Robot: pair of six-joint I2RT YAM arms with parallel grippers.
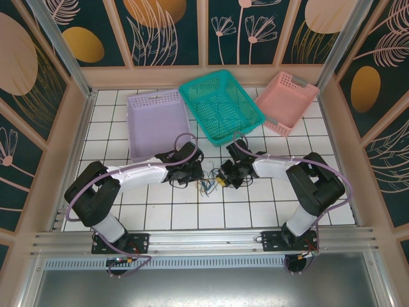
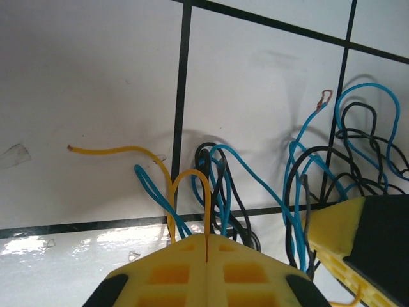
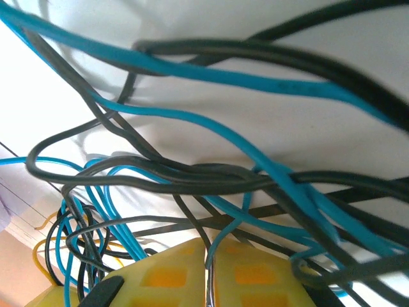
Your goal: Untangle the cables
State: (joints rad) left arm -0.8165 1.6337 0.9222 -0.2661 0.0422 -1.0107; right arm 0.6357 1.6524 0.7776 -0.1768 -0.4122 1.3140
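The cables (image 1: 208, 186) are found bunched on the tiled surface (image 1: 160, 214), between the two pincers. The left pincer (image 2: 206, 240) is closed on a yellow wire (image 2: 115, 151). The right pincer (image 3: 207, 249) is slightly open among the cables, a blue strand at its tips.

Bare tiles (image 1: 211, 217) lie open at six o'clock of the cables (image 1: 208, 186); teal basket (image 1: 220, 105) blocks twelve, left arm (image 1: 144, 173) nine, right arm (image 1: 275, 167) three.
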